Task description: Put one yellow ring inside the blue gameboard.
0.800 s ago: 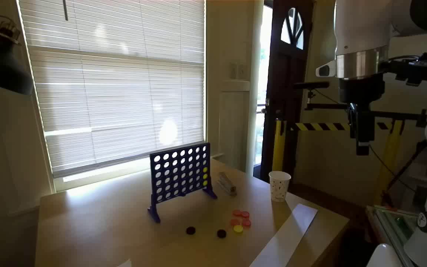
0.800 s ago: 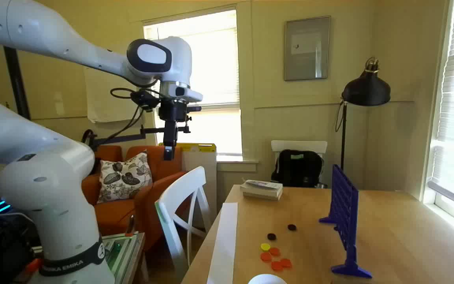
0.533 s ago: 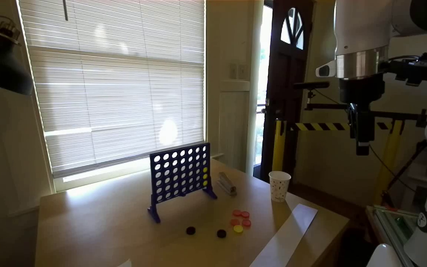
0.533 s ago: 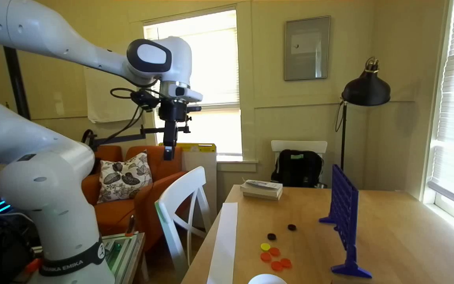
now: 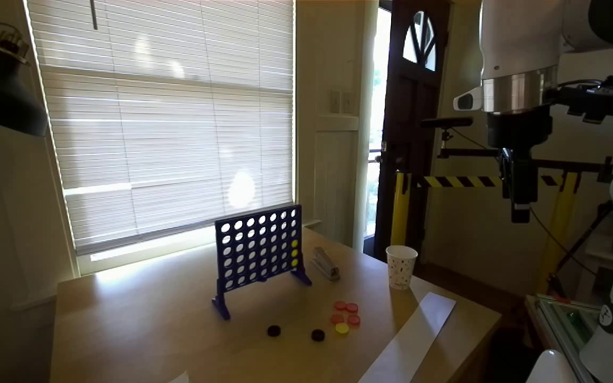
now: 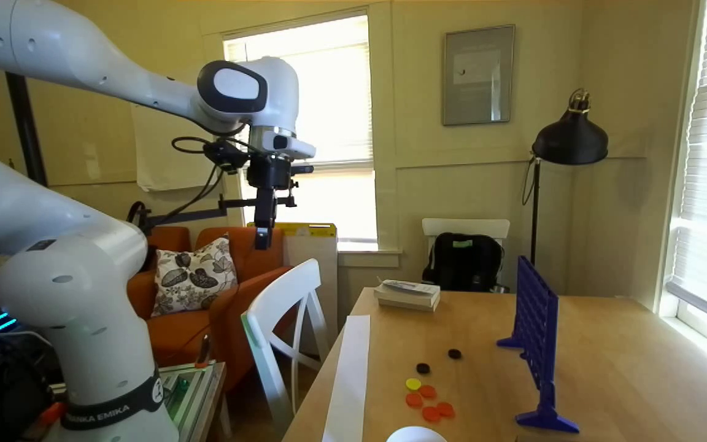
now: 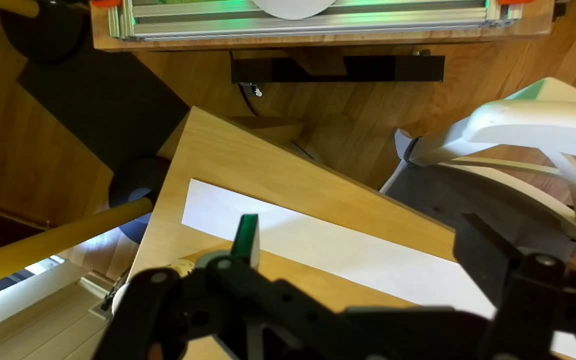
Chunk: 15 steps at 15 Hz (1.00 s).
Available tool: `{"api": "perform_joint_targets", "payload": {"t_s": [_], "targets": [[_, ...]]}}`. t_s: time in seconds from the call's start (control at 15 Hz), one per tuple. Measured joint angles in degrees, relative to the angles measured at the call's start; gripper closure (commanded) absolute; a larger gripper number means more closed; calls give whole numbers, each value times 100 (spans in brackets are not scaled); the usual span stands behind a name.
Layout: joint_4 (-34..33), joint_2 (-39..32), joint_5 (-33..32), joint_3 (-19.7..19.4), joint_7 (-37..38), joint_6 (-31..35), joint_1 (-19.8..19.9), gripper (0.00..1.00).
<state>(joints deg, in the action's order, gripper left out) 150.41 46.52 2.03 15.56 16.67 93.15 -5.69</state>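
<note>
Sunlit blinds (image 5: 168, 125) fill the upper left of an exterior view, and below them we look across a pale wooden table (image 5: 141, 340). Near the middle stands the blue gameboard (image 5: 257, 240), upright on its feet, with three yellow tokens (image 5: 294, 252) low in the column at its right end. Further right and lower in the frame we pass two dark tokens (image 5: 318, 335), then reach the loose yellow ring (image 5: 342, 329), lying flat just below four red tokens (image 5: 352, 307). We judge it light, stiff plastic, hard to break but smooth enough to skid if nudged. Being so thin, it offers little to grip: we would take it by the rim, straddling it from left to right as that frame shows it, because red neighbours crowd its upper edge; whether any touches it we cannot tell. A modest pinch should do, and holding only part of the rim would leave the rest free for the slot we expect along the board's top, once the ring is turned on edge. Rightward of it come a paper cup (image 5: 401, 268) and a white paper strip (image 5: 410, 340). Last, the wrist view shows our gripper (image 7: 363, 237) with its jaws wide apart and nothing held; in both exterior views it hangs high and well apart from the ring. We see the strip beneath it there, but do not find the ring in the wrist view.
</note>
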Motion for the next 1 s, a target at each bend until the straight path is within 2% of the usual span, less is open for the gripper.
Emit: {"api": "perform_joint_targets", "payload": {"t_s": [0.2,0.33,0.67,1.0], "targets": [[6,-9,-71,-17,62,43,58,0],[63,-43,-211,-123,145,311,259,0],[298,-366,-482,-551,104,1712,731,0],[400,-1069,-426,-984,-425,3211,691,0]]}}
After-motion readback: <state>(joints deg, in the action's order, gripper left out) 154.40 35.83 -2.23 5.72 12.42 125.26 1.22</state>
